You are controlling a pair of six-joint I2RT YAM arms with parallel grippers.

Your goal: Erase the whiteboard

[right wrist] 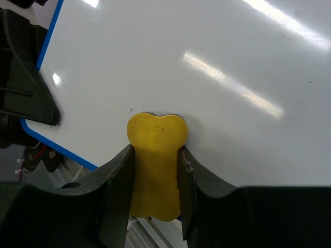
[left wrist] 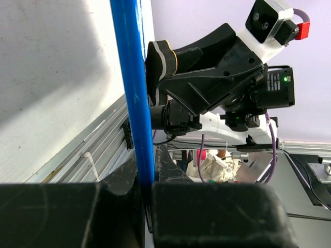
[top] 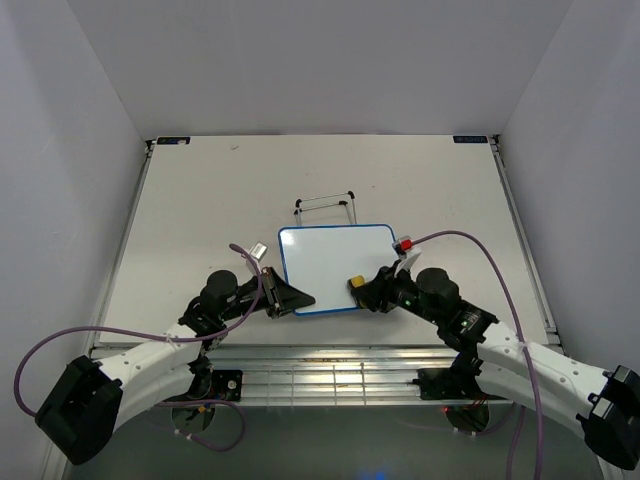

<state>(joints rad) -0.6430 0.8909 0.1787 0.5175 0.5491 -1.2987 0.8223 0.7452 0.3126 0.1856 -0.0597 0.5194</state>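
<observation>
The whiteboard (top: 335, 262), white with a thin blue frame, lies mid-table; its surface shows no writing. My left gripper (top: 297, 299) is shut on the board's near left edge; in the left wrist view the blue frame (left wrist: 133, 93) runs down between the pads. My right gripper (top: 362, 292) is shut on the yellow eraser (top: 355, 284) and presses it on the board by the middle of its near edge. In the right wrist view the eraser (right wrist: 155, 165) sits squeezed between the fingers, its tip on the white board surface (right wrist: 207, 67).
A thin wire stand (top: 326, 205) lies just behind the board. Grey walls close in the table on three sides. A metal rail (top: 330, 360) runs along the near edge between the arm bases. The right arm (left wrist: 227, 77) shows close in the left wrist view.
</observation>
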